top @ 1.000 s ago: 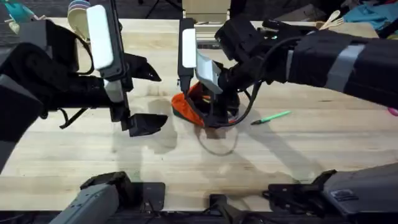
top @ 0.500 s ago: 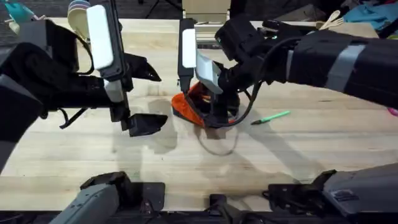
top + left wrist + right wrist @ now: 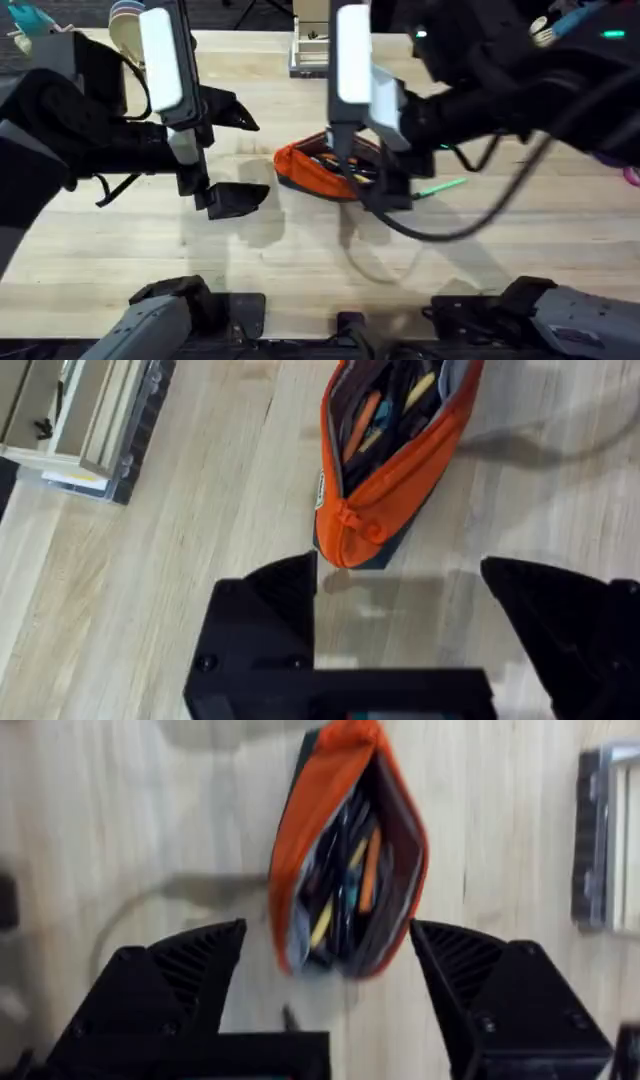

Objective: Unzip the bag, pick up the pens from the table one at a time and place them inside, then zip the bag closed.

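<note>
Right wrist: my right gripper hangs spread wide above the unzipped bag.
The bag lies mid-table, pens inside; my left gripper gapes beside it, a green pen nearby.

Bright, even light leaves soft shadows on the table; the right wrist view is motion-blurred.
</note>
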You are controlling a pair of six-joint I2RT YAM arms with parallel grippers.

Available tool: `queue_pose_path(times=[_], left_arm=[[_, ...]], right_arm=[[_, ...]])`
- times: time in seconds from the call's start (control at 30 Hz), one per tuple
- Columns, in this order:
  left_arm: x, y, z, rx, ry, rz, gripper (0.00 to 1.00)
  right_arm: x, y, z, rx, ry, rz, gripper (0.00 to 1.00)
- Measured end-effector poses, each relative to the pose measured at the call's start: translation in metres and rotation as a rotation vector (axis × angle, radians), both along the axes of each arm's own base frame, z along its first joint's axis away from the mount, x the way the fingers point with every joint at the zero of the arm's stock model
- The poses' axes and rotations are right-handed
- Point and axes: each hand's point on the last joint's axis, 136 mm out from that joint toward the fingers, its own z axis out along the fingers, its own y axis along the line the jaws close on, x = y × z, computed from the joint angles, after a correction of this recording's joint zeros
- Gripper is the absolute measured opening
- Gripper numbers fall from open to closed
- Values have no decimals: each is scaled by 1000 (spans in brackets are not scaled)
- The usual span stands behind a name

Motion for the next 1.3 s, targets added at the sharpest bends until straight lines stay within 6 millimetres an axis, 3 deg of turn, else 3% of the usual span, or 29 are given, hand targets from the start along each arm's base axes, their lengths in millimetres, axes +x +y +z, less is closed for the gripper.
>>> queue_pose_path(times=[0.33, 0.57, 0.73, 0.93, 1.3], left_arm=[[0, 0, 0, 0, 0, 0, 993], [0, 0, 0, 0, -1, 0, 992], [1, 0, 0, 1, -6, 0, 993], [2, 0, 1, 2, -9, 0, 993], [2, 0, 1, 2, -9, 0, 993]], right_arm=[[-22, -68, 17, -123, -17, -134, 996], [-25, -117, 20, -171, 19, -278, 996], [-18, -147, 16, -249, -6, -263, 996], [-9, -164, 8, -345, -41, -141, 996], [-7, -168, 8, -405, -86, -20, 996]])
